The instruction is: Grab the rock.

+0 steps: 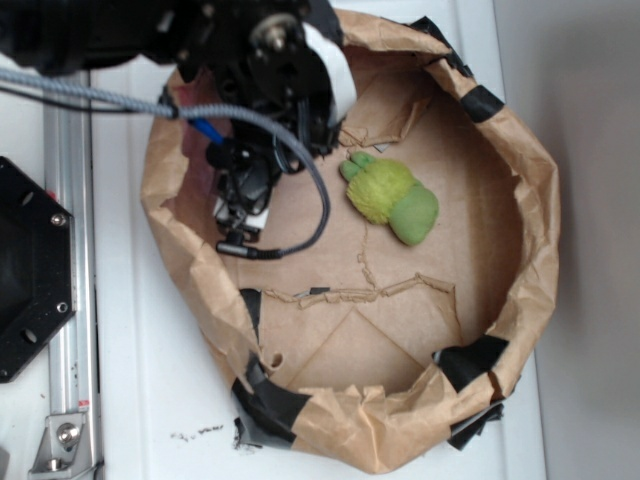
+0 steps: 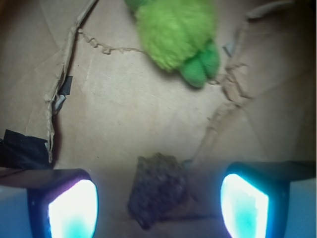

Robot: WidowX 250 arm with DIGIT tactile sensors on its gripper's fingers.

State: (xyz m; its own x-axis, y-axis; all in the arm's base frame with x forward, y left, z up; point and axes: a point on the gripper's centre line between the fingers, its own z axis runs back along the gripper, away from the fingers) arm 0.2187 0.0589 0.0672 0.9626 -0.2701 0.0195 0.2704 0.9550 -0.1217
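Looking through the wrist view, we see our jaws spread wide, with the rock (image 2: 157, 189) lying between them on the cardboard floor (image 2: 138, 109), untouched. The green toy (image 2: 173, 32) sits farther off. No writing is legible.

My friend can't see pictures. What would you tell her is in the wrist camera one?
A small rough brown-grey rock sits on brown cardboard, between the two glowing fingertips of the open gripper at the bottom of the picture. At the top lies a fuzzy yellow-green soft toy, well apart from the rock. The cardboard floor has torn seams and black tape.
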